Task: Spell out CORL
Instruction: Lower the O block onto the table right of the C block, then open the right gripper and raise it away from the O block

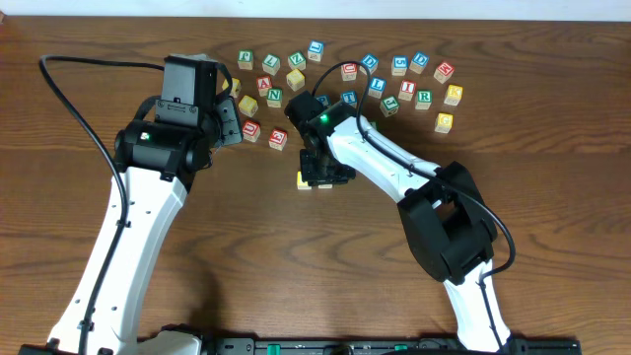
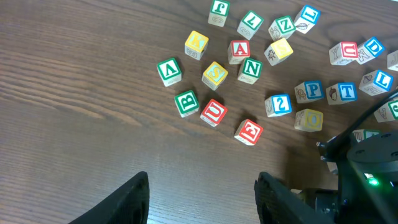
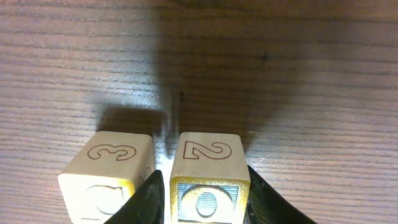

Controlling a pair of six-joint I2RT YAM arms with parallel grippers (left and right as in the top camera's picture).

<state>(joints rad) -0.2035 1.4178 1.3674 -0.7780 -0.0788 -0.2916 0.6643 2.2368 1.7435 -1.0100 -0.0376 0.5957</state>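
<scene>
table point(image 1: 552, 197): dark wood grain, we see it under everything in all three views
left arm point(image 1: 128, 227): white and black, comes up from the bottom left, head sits over the left end of the block scatter
right arm point(image 1: 394, 173): white and black, comes up from the bottom right and bends left toward table centre, green light on near the wrist
loose blocks point(image 1: 296, 79): letter cubes scattered in a band across the top centre, well apart from the pair at the right gripper; most stand singly, a few touch
left gripper point(image 2: 201, 176): hangs above bare wood just below the scatter; we see the fingers spread wide with nothing between them
right gripper point(image 1: 320, 173): low at table centre, below the scatter; in the right wrist view its dark fingers point(image 3: 152, 196) press against both sides of one cube
O block point(image 3: 208, 158): held between the right fingers, sitting flat on the wood; outlined 2 on the side, O in a yellow frame on top
3 block point(image 3: 112, 168): just beside the O block on its left in the wrist view, faces lined up, narrow gap where one finger sits; outlined 3 on the side, top letter cut off so we cannot read it
red U block point(image 2: 213, 112): near edge of the scatter, touching the green B block point(image 2: 186, 102) at a corner
red E block point(image 2: 249, 131): the loose cube closest to the left fingers, tilted, standing alone
</scene>
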